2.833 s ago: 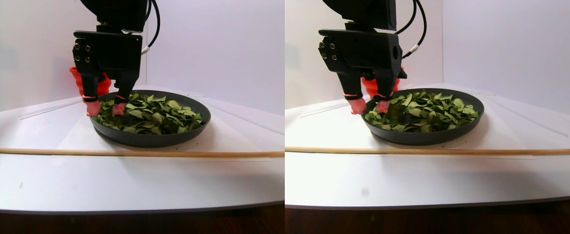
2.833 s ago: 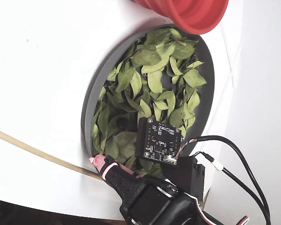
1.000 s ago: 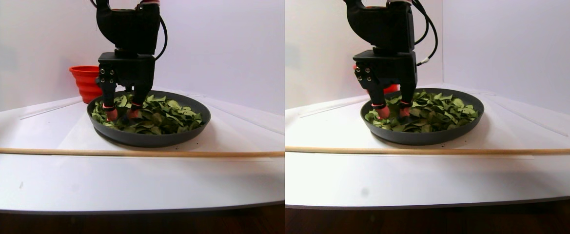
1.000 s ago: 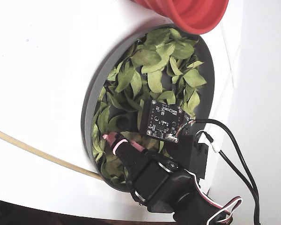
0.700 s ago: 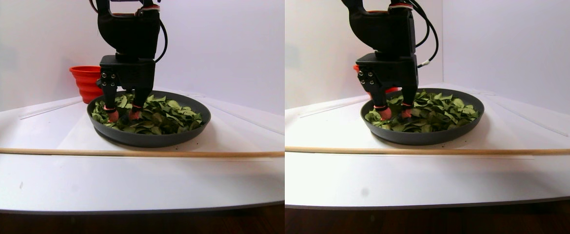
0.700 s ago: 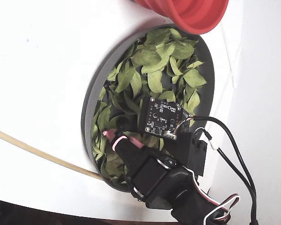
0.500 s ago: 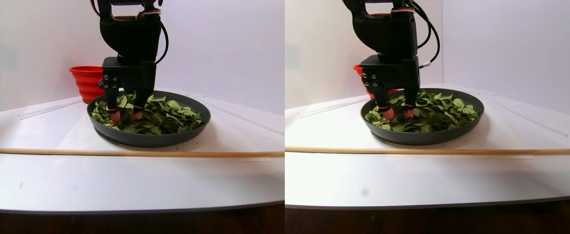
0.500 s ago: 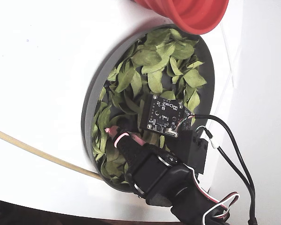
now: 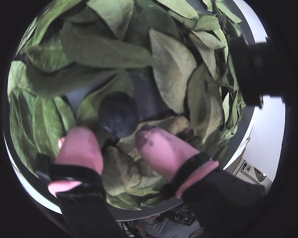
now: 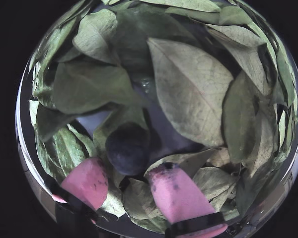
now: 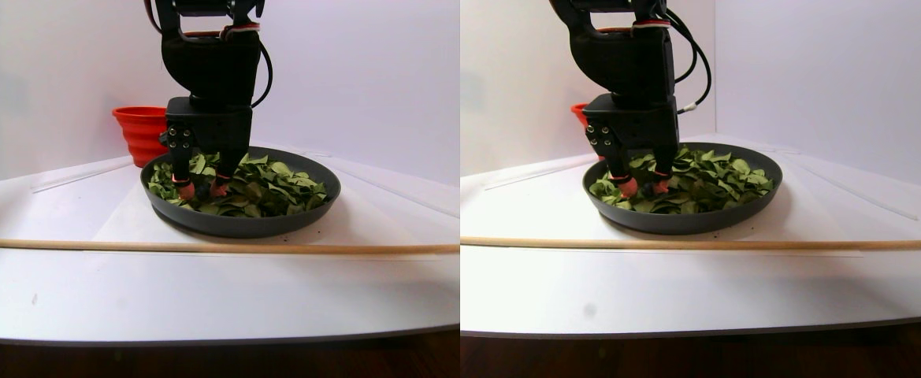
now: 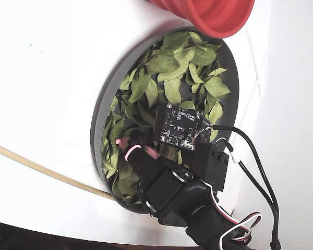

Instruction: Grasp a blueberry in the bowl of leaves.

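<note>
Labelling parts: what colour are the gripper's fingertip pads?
Pink, clearest in a wrist view: fingertips flanking the blueberry.

One blueberry (image 10: 128, 148), one bowl (image 11: 233, 224), many leaves (image 12: 169, 65)

The bowl (image 11: 239, 223) stands on the worktop (image 11: 192, 291), and the leaves (image 11: 271, 189) lie heaped inside it. In the stereo pair view a cup (image 11: 139, 134) stands behind the bowl, to its left, and a long stick (image 11: 208, 247) lies across the worktop in front of the bowl. The claw (image 11: 200, 190) is down among the leaves in the left part of the bowl. In both wrist views the blueberry (image 9: 117, 115) (image 10: 127, 148) lies on the leaves just beyond the two fingertips (image 10: 175, 184), between them.
</note>
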